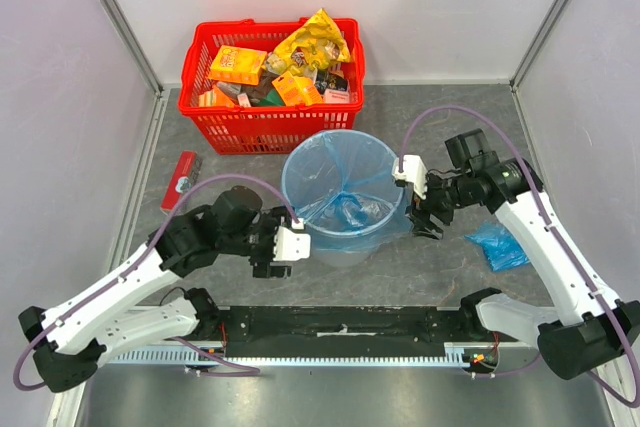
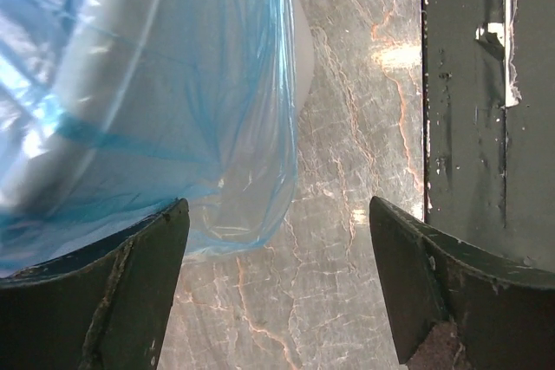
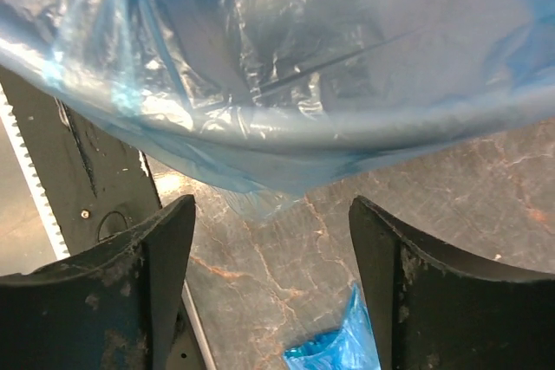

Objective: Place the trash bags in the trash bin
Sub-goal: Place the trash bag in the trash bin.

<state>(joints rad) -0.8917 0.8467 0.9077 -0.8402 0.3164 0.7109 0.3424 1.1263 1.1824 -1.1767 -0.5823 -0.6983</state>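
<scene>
- Round light-grey plastic trash bin [image 1: 348, 253] stands mid-bench, just in front of the red mesh plastic shopping basket [image 1: 272, 117].
- Large translucent bright-blue film trash bag [image 1: 330, 162] lines the bin. Its mouth is spread open and folded over the rim, with a skirt hanging down the outside wall, so it looks seated like a liner.
- Crumpled blue film sits at the bin bottom. Can't tell if it is a separate bag or the liner's own base.
- Left fingers [image 2: 104, 301] are wide apart at the bin's near-left side, well above the bench. The hanging film edge is just beside one finger, and blue film and bare bench show between them, but no grip.
- Right fingers [image 3: 104, 301] are also spread apart, at the bin's right side under the rim overhang, with nothing between them.
- The arms flank the bin on opposite sides, likely for stretching the bag mouth over the rim.
- Small scrunched bright-blue film bag bundle [image 1: 497, 244] lies on the bench to the right, near the right arm and apart from the bin. It is not yet in.
- Judgement: liner step looks done, and the loose bundle is the likely next pick for the right arm.
</scene>
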